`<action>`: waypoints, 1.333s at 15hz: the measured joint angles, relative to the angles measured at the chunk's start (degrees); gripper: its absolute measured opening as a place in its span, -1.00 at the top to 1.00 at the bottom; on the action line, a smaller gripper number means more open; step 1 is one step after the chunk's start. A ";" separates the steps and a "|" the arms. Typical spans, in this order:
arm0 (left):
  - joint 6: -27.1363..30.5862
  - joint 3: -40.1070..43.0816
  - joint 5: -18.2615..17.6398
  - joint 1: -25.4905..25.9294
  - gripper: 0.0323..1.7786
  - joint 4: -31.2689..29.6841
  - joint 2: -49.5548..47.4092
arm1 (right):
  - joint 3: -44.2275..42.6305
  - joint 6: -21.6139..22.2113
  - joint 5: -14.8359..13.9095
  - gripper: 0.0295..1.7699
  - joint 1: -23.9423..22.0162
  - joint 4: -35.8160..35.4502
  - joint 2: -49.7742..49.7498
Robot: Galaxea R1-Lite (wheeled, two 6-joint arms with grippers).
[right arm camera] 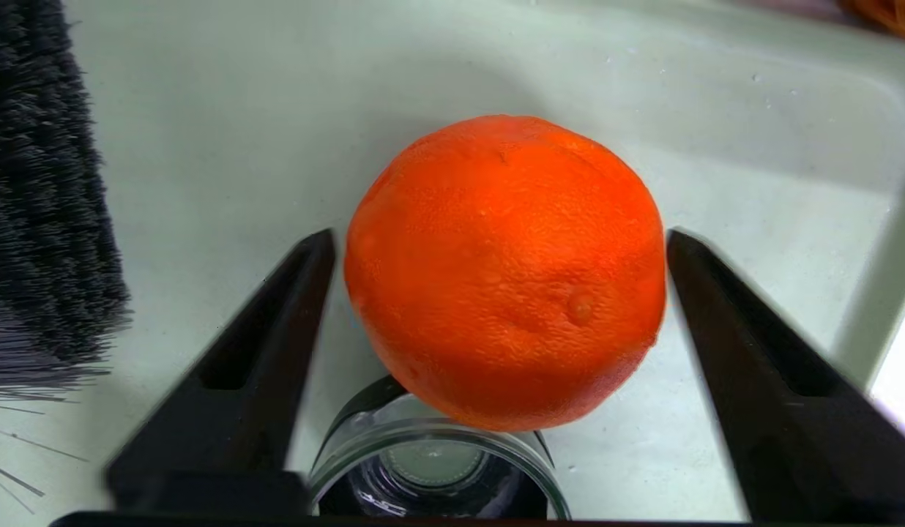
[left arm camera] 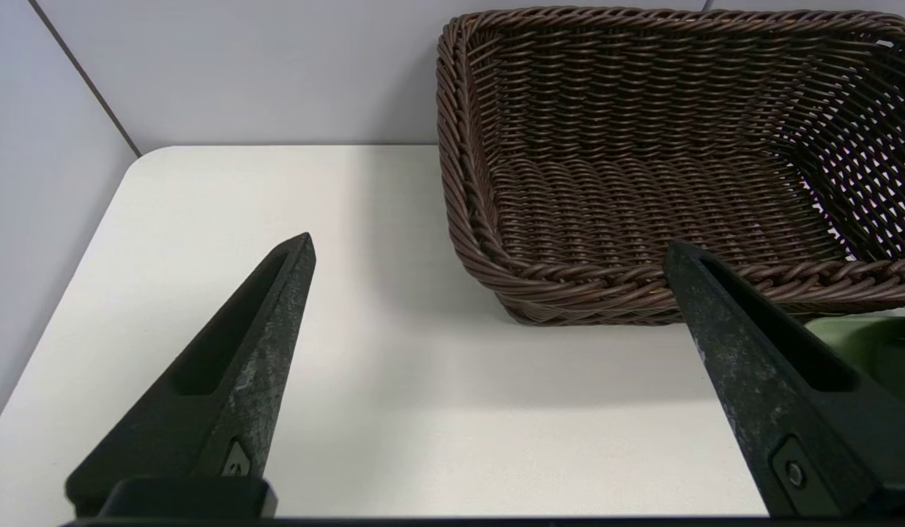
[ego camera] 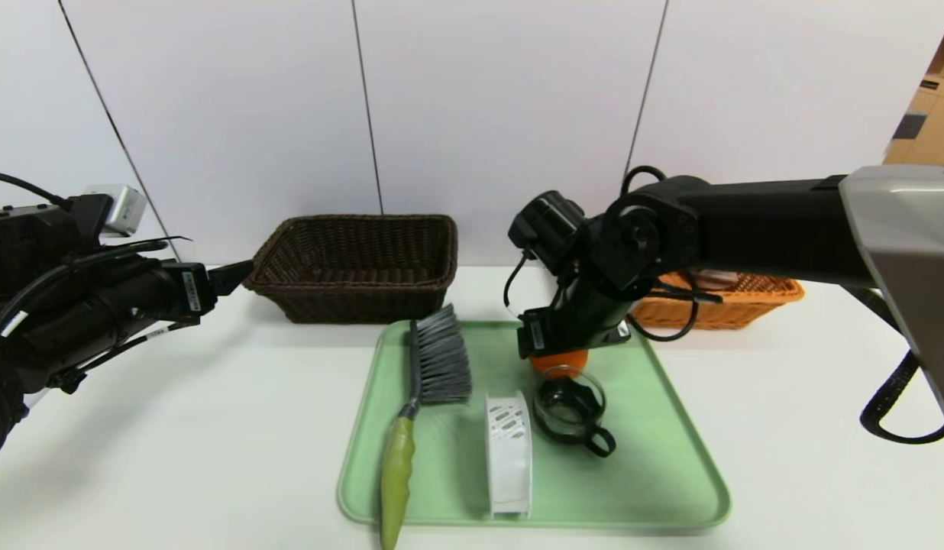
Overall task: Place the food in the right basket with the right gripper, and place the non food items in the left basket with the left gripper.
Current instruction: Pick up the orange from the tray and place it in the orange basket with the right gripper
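Over the green tray (ego camera: 670, 489), the right gripper (right arm camera: 500, 241) straddles the orange (right arm camera: 507, 271), fingers apart and not yet gripping; next, close, then lift toward the orange-tan basket (ego camera: 747, 305).

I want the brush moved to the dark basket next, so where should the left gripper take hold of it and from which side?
Best grip is probably the green handle of the brush, just below the bristles, coming from above. The brush lies flat on the tray, so its narrow handle suits open jaws set across it. The left gripper is open beside the dark basket.
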 joint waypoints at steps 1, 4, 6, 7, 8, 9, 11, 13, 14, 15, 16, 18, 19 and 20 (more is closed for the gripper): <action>0.00 0.02 0.00 0.05 -0.90 0.00 0.00 | 0.55 -0.11 -0.13 -0.44 0.12 -1.66 0.00; 0.06 0.02 -0.06 0.55 -0.90 -0.39 -0.18 | 1.05 -0.20 0.05 -0.30 0.15 -2.40 -0.04; 0.20 -0.02 -0.06 0.63 -0.90 -1.57 -0.20 | 1.11 -0.26 0.05 -0.28 0.21 -2.26 -0.28; 0.12 -0.05 -0.13 0.63 -0.90 -2.34 -0.18 | 1.13 -0.41 -0.04 -0.28 0.45 -2.15 -0.72; 0.11 0.02 -0.13 0.66 -0.90 -2.49 -0.16 | 1.19 -0.87 -0.09 -0.28 0.89 -2.18 -1.58; 0.12 0.22 -0.15 0.68 -0.90 -2.51 -0.11 | 1.22 -2.01 -0.11 -0.28 1.33 -2.40 -2.66; 0.15 0.67 -0.17 0.68 -0.90 -2.55 -0.11 | 0.96 -4.67 0.09 -0.27 1.85 -3.30 -5.41; 0.09 0.83 -0.17 1.02 -0.90 -2.57 -0.11 | 0.76 -5.44 0.61 -0.27 2.22 -5.24 -8.77; 0.09 0.83 -0.17 1.18 -0.90 -2.60 -0.11 | 0.63 -5.99 0.77 -0.27 2.27 -7.47 -10.31; 0.11 0.83 -0.26 1.24 -0.90 -2.60 -0.13 | 0.59 -7.41 0.83 -0.27 1.37 -10.25 -11.82; 0.12 0.83 -0.26 1.32 -0.90 -2.57 -0.18 | 0.80 -9.18 0.85 -0.27 -0.55 -12.21 -13.00; 0.17 0.89 -0.28 1.33 -0.90 -2.60 -0.33 | 1.27 -11.86 0.91 -0.27 -6.22 -14.51 -14.57; 0.17 0.91 -0.28 1.29 -0.90 -2.60 -0.40 | 1.33 -12.71 1.27 -0.27 -9.29 -15.10 -14.97; 0.17 1.02 -0.24 1.35 -0.90 -2.62 -0.44 | 1.38 -13.76 2.21 -0.27 -12.59 -15.38 -15.14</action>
